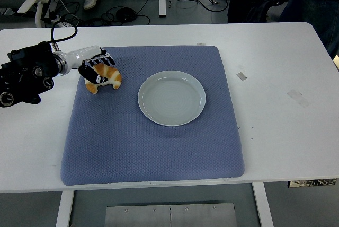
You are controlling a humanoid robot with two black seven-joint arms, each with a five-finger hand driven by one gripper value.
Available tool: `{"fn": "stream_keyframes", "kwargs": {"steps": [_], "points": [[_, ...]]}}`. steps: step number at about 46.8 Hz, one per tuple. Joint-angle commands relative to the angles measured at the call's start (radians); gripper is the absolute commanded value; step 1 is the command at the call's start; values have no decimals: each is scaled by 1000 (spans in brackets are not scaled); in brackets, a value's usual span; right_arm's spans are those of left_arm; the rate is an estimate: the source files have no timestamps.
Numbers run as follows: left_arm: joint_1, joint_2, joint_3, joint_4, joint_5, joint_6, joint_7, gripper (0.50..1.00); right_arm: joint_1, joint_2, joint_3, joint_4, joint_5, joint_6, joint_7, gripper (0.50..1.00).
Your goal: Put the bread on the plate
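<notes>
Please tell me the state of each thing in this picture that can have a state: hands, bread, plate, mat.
Left hand: fingers curled over the bread, grasping it.
Right hand: not in view.
Bread: on the mat, left of the plate, not on it.
Plate: empty, upright, on the mat.
Mat: flat on the table.

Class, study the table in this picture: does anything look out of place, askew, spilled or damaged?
Nothing stands out. The plate sits flat and bare near the middle of the blue mat, which lies square on the white table. The bread rests whole at the mat's far left corner with the left hand on it. Nothing is spilled or broken.
</notes>
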Motion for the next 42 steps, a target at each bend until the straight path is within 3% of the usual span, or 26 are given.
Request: {"fn": "stream_keyframes", "kwargs": {"steps": [1,20,42], "points": [[-1,2,0,0,0,-2,-1,683,0,0,0,0,0,0,0,1000],[-7,19,-3,-2,-14,-15,-11,630,0,0,0,0,0,0,0,1000],[-54,31,-37,-2,-81,-37,-11,630,0,0,0,0,0,0,0,1000]]}}
